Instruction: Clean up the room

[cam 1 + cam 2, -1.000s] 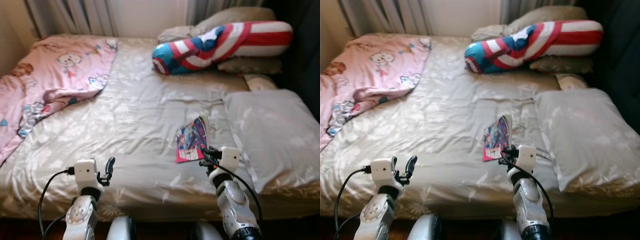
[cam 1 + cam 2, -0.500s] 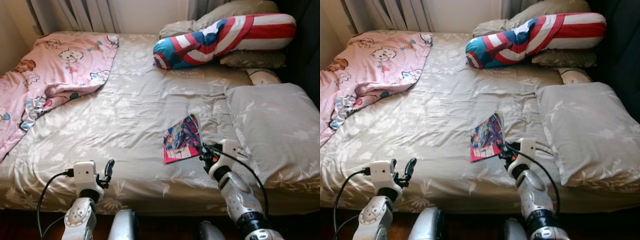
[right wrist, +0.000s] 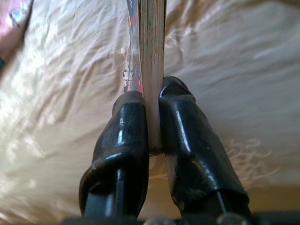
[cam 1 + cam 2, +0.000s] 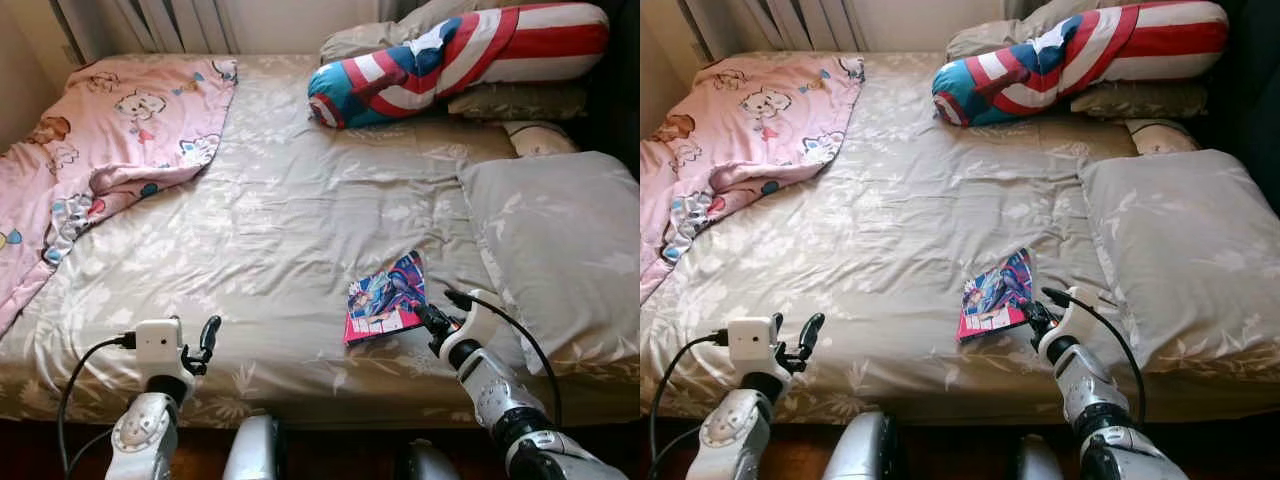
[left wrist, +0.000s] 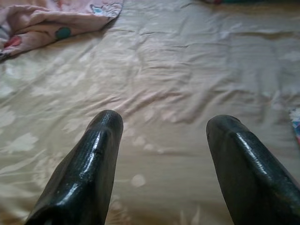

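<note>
A colourful comic book (image 4: 385, 298) lies near the front edge of the beige bed (image 4: 300, 200). My right gripper (image 4: 428, 318) is shut on the book's right edge; in the right wrist view both fingers (image 3: 124, 136) squeeze the book (image 3: 151, 56) seen edge-on, its pages between them. My left gripper (image 4: 207, 338) hovers over the front left part of the bed, open, with bare sheet between its fingers (image 5: 89, 159). A pink cartoon-print blanket (image 4: 110, 140) is bunched on the bed's left side.
A Captain America bolster (image 4: 450, 55) lies across the head of the bed on beige pillows (image 4: 515, 100). A large grey pillow (image 4: 560, 250) covers the bed's right side, close to my right arm. Curtains (image 4: 170, 12) hang behind.
The camera has shifted, so the whole scene sits differently. The right gripper keeps its hold on the book, and the arm now reaches lower. The left gripper stays open.
</note>
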